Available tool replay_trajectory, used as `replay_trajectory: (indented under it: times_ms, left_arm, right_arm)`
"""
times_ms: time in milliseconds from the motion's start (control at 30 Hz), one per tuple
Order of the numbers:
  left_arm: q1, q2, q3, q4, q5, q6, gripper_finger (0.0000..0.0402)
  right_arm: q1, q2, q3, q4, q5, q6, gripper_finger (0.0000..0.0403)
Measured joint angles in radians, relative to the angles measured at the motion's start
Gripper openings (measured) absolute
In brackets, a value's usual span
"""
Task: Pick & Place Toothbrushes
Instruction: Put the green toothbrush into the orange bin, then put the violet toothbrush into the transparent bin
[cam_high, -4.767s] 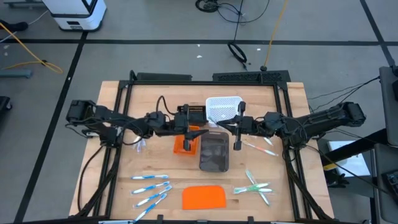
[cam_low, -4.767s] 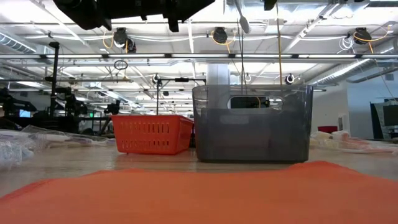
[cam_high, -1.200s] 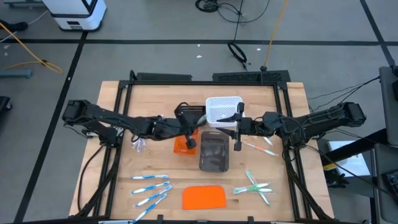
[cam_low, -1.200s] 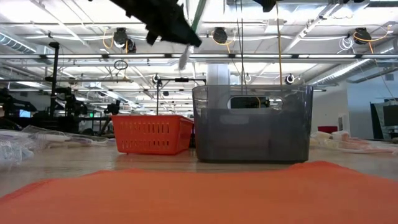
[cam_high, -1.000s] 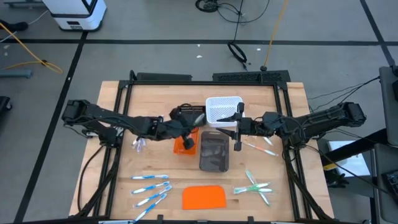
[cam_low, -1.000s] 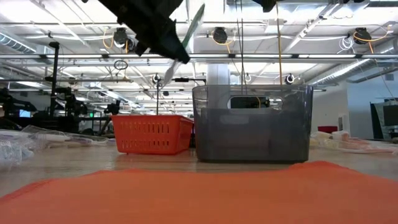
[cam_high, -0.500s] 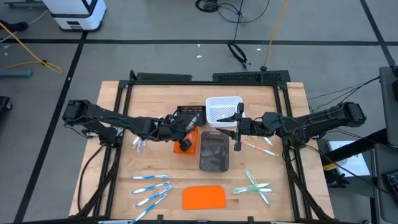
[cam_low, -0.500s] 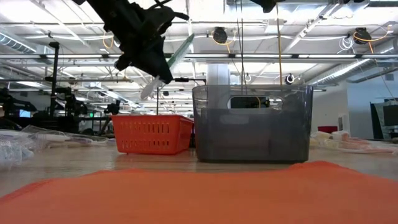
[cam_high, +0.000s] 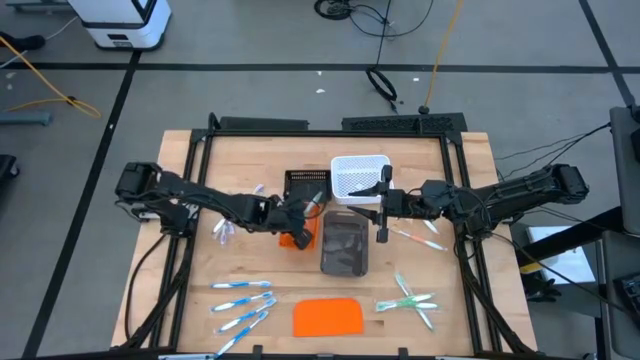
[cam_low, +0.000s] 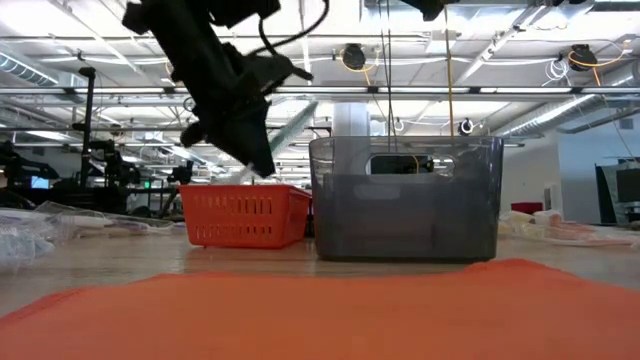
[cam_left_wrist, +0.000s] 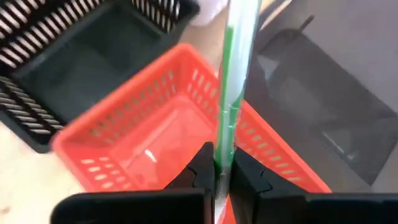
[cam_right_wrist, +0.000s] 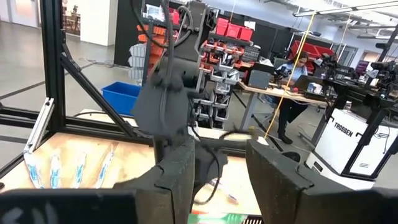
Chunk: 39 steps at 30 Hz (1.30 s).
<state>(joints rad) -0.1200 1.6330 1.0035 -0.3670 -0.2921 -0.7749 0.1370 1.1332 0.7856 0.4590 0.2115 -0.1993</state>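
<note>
My left gripper (cam_high: 298, 212) hangs over the orange basket (cam_high: 294, 236), shut on a green-and-white toothbrush (cam_left_wrist: 233, 74). The low view shows that toothbrush (cam_low: 298, 120) slanting above the orange basket (cam_low: 245, 215). My right gripper (cam_high: 381, 203) waits open and empty beside the white basket (cam_high: 358, 175), high over the grey bin (cam_high: 344, 245). Loose toothbrushes lie flat on the table: blue (cam_high: 243, 300), green (cam_high: 408, 300), pink (cam_high: 415, 238) and pale grey (cam_high: 225, 232). My left gripper pinches the green toothbrush between its two fingertips (cam_left_wrist: 202, 165), at a point on the stick's lower part (cam_left_wrist: 222, 152). The fingers slant down from the table's left. The toothbrush is lifted clear, tilted up past the fingers over the orange basket (cam_left_wrist: 168, 137).
A black basket (cam_high: 305, 182) stands just behind the orange one, close to the left gripper. A flat orange slab (cam_high: 328, 317) lies near the front edge, filling the low view's foreground. A dark metal frame (cam_high: 330, 127) borders the table.
My left gripper has sunk toward the orange basket, drawn slightly toward the table's left, tipped further downward and rolled. The green toothbrush has come down with it and now slants lower, just above the basket. The right arm has kept still.
</note>
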Motion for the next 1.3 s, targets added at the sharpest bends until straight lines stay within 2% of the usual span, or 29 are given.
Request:
replay_trajectory:
  times_ms: [300, 633, 1000, 1300]
  left_arm:
    - [0.002, 0.048, 0.0, 0.003, 0.03, -0.024, 0.0006]
    - [0.002, 0.047, 0.0, -0.034, 0.024, -0.085, 0.0063]
    - [0.002, 0.047, 0.0, -0.033, 0.022, -0.081, 0.0067]
    - [0.015, 0.014, 0.0, -0.073, 0.021, -0.012, 0.0067]
  right_arm:
    - [0.0, 0.0, 0.0, -0.004, 0.0, 0.0, 0.0133]
    - [0.0, 0.0, 0.0, -0.008, 0.0, 0.0, 0.0131]
    - [0.0, 0.0, 0.0, -0.008, 0.0, 0.0, 0.013]
    - [0.0, 0.0, 0.0, -0.008, 0.0, 0.0, 0.013]
